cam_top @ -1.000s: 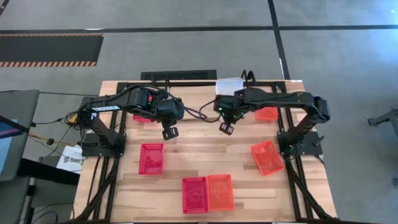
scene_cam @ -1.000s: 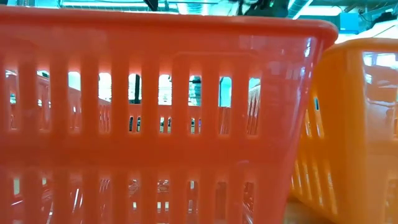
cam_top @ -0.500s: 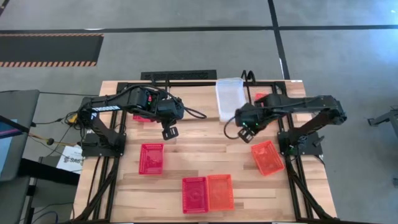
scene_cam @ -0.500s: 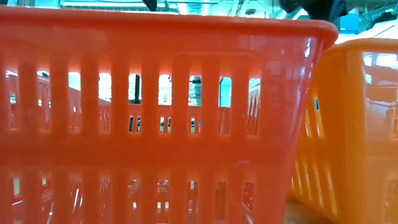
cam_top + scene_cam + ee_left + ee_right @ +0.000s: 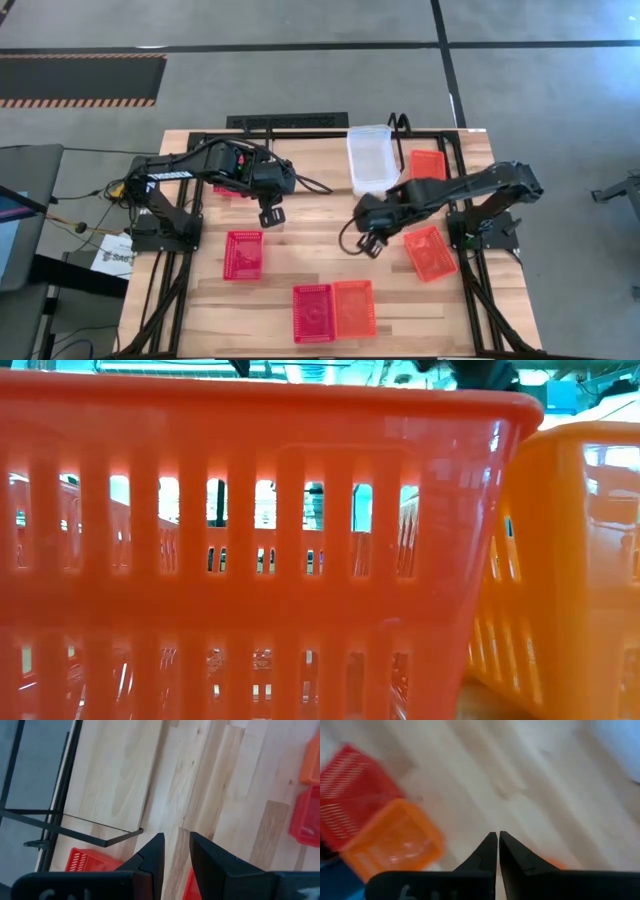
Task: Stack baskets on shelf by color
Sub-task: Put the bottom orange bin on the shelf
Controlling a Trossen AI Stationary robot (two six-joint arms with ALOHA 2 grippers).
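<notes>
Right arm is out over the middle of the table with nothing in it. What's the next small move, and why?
Probably swing the right gripper toward the front orange basket against the red one and open the fingers wider. They stand nearly closed on nothing, and that basket lies off the shelf, where an orange one already sits by the clear basket.

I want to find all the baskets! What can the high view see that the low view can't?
Only the high view shows the clear basket at the table's far edge, an orange basket beside the right gripper, the left gripper, and a lone red basket. Only the low view shows the slotted walls up close. Both show the red basket and orange basket side by side.
</notes>
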